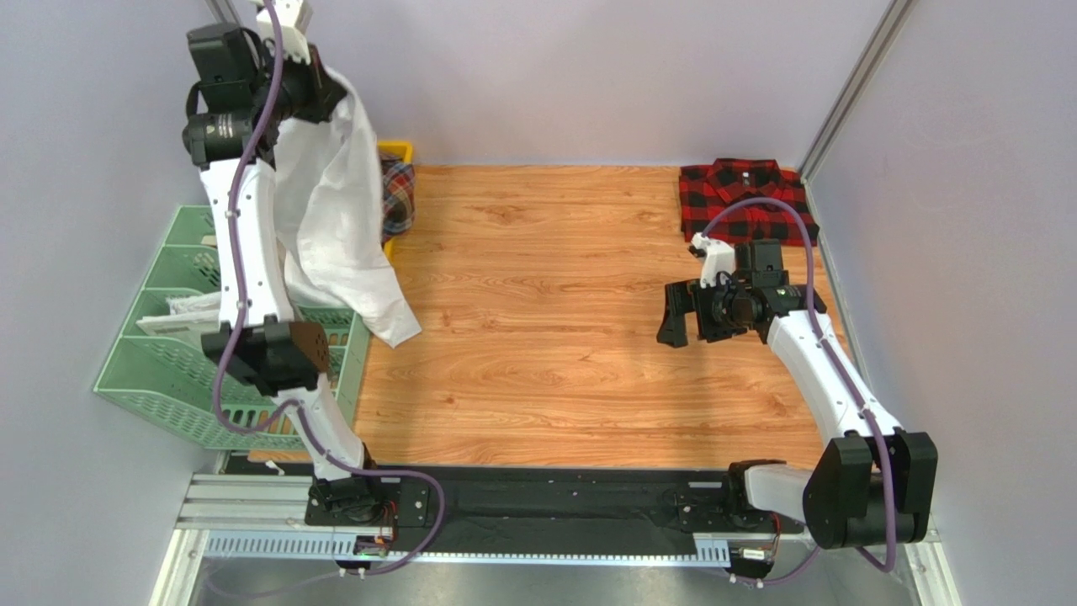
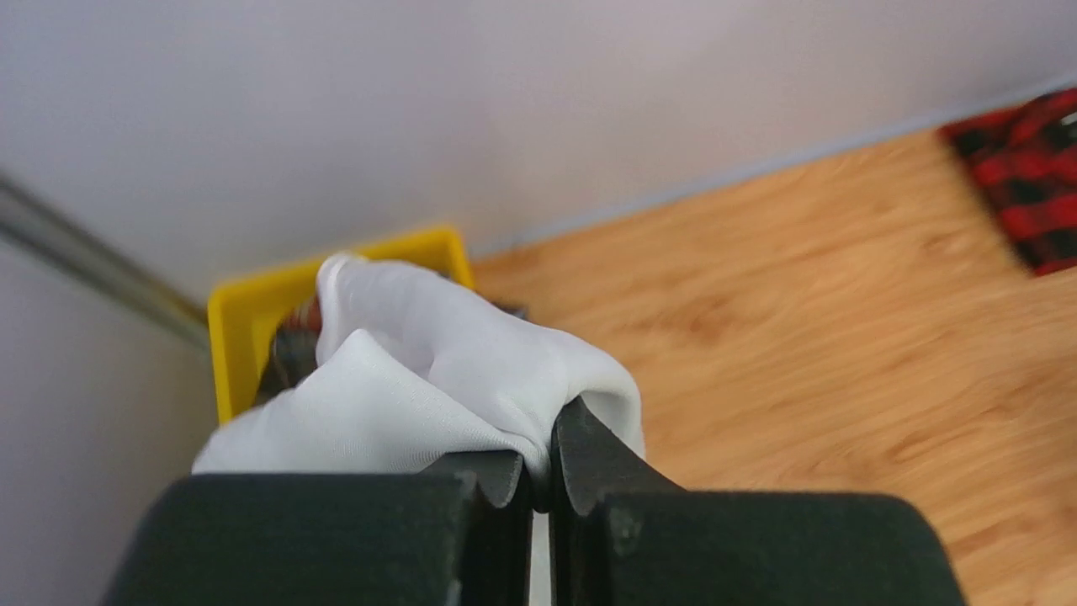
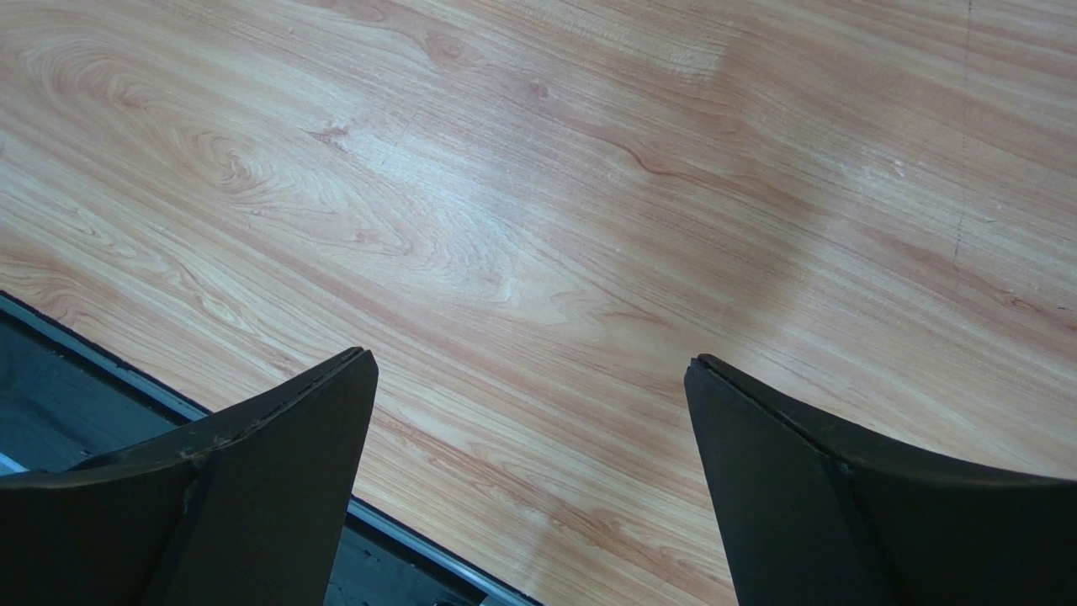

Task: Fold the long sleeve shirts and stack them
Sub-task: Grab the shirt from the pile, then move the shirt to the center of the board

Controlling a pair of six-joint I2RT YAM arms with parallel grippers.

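Top view: the checked shirt (image 1: 746, 200) lies folded at the upper right of the table (image 1: 544, 316), so one looks done. The white shirt (image 1: 335, 215) hangs unfolded at upper left, and the tartan shirt (image 1: 397, 196) sits in the yellow bin (image 1: 402, 152). Left wrist view: the left gripper (image 2: 546, 461) is clamped on the white cloth. Right wrist view: the right gripper (image 3: 531, 417) gapes wide above wood, holding nothing.

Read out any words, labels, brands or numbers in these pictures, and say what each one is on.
No text can be read in any view. The white shirt, the checked shirt, the green basket, the yellow bin and the wooden table bear no visible lettering.
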